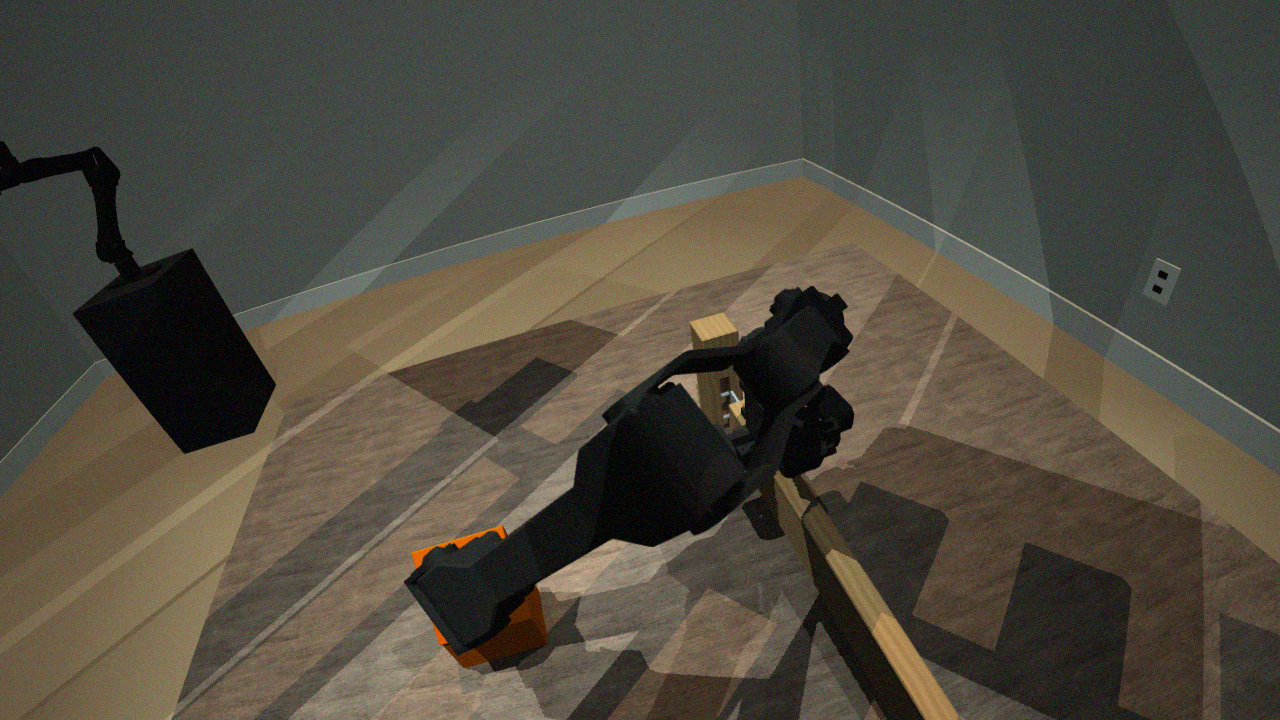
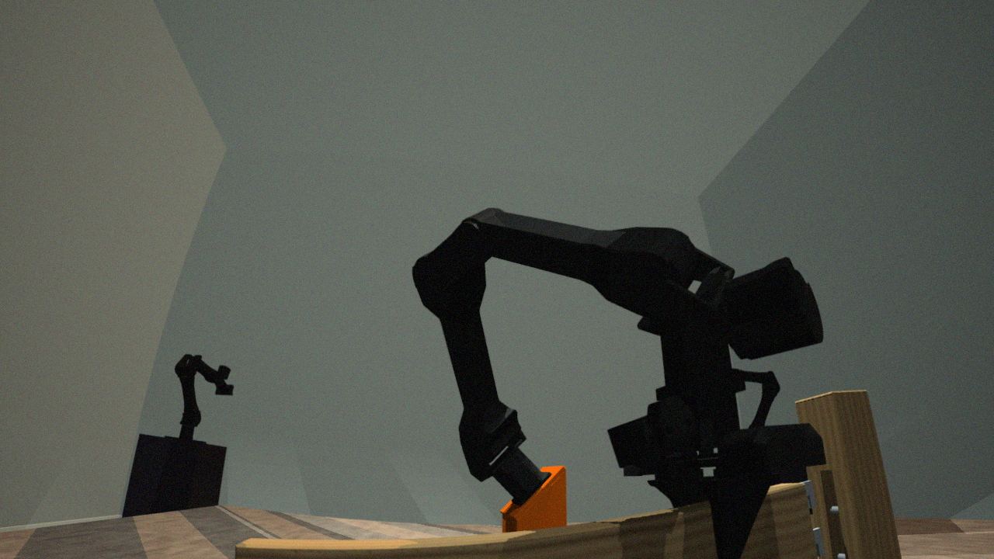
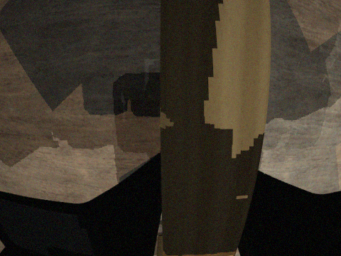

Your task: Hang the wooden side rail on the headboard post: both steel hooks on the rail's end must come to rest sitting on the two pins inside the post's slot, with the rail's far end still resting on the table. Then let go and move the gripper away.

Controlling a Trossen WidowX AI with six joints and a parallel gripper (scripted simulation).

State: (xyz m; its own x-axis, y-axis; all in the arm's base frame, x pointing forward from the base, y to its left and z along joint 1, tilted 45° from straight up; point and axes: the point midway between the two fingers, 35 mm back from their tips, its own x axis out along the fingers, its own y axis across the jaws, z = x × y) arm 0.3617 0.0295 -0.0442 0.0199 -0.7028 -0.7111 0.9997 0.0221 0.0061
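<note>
The wooden side rail (image 1: 850, 577) (image 2: 444, 547) (image 3: 239, 71) slopes up toward the headboard post (image 1: 713, 330) (image 2: 849, 452). My gripper (image 2: 726, 518) (image 3: 190, 159) is shut on the rail near its post end, one finger on each side. In the top view the arm hides the fingertips. The upper steel hook (image 2: 808, 496) and lower steel hook (image 2: 818, 540) on the rail's end are at the slot's opening. The upper pin (image 2: 834, 510) shows inside the slot, apart from the upper hook in the exterior view. The lower pin is at the frame's bottom edge. The underside of the rail's far end is out of frame.
The arm's orange base (image 1: 528, 632) (image 2: 545, 505) stands on the floor left of the rail in the top view. A black pedestal (image 1: 179, 358) (image 2: 173, 478) with another arm is farther off. The post stands close beside my gripper in the exterior view.
</note>
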